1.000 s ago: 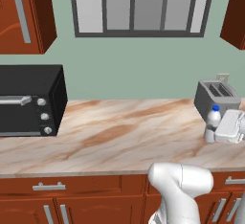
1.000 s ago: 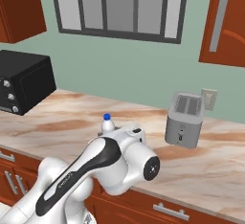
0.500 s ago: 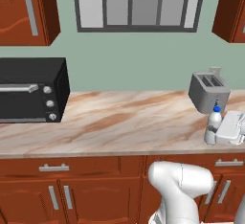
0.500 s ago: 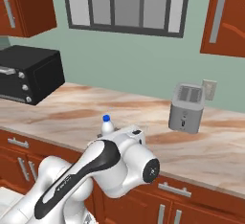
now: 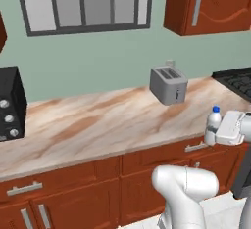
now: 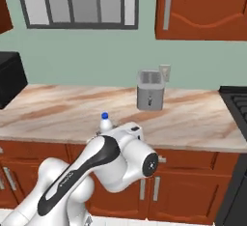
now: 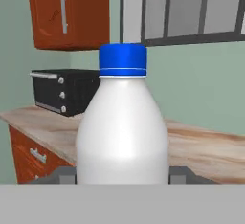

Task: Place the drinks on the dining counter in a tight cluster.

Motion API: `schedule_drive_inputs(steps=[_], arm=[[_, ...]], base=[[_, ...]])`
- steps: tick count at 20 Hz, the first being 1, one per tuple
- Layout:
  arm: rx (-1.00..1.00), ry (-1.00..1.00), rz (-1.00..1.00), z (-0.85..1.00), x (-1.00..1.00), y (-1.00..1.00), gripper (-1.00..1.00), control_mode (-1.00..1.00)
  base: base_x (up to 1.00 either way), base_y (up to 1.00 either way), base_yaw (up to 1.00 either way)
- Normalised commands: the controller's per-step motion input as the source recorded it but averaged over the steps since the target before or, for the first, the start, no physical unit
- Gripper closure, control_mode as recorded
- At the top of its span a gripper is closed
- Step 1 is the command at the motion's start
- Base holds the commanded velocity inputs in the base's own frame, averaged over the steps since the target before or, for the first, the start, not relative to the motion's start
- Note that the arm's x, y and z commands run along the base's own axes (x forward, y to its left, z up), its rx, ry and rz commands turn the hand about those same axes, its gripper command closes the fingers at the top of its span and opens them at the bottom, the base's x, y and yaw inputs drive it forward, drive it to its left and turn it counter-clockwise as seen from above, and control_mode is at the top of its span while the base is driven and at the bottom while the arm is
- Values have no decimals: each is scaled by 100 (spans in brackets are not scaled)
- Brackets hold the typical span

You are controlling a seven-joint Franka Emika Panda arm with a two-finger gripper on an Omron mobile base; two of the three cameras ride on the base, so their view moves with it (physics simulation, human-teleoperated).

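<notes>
Hand view: white bottle (image 7: 122, 127) upright, clamped between the gripper (image 7: 122, 174) fingers; dining counter visible behind.

A small white bottle (image 5: 213, 125) with a blue cap stands upright at the right, against the white hand of the arm (image 5: 230, 127), out past the front edge of the marbled desk (image 5: 98, 125). The fingers are hidden, so their hold on it cannot be judged. A grey toaster (image 5: 168, 84) sits at the back of the desk near the green wall. A black oven (image 5: 10, 103) stands at the left edge. A dark stovetop (image 5: 235, 80) lies at the far right. Reddish wooden cabinets (image 5: 68, 194) run below, another (image 5: 206, 3) hangs above, beside a window (image 5: 83, 3).
</notes>
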Motion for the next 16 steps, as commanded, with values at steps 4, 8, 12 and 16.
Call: schedule_drive_inputs(steps=[4, 8, 12, 16], arm=[[0, 0, 0, 0, 0, 0, 100, 100], [0, 0, 0, 0, 0, 0, 100, 100], [0, 0, 0, 0, 0, 0, 100, 100], [0, 0, 0, 0, 0, 0, 100, 100]], base=[[0, 17, -87], [0, 15, -90], [0, 13, -92], [0, 12, -93]])
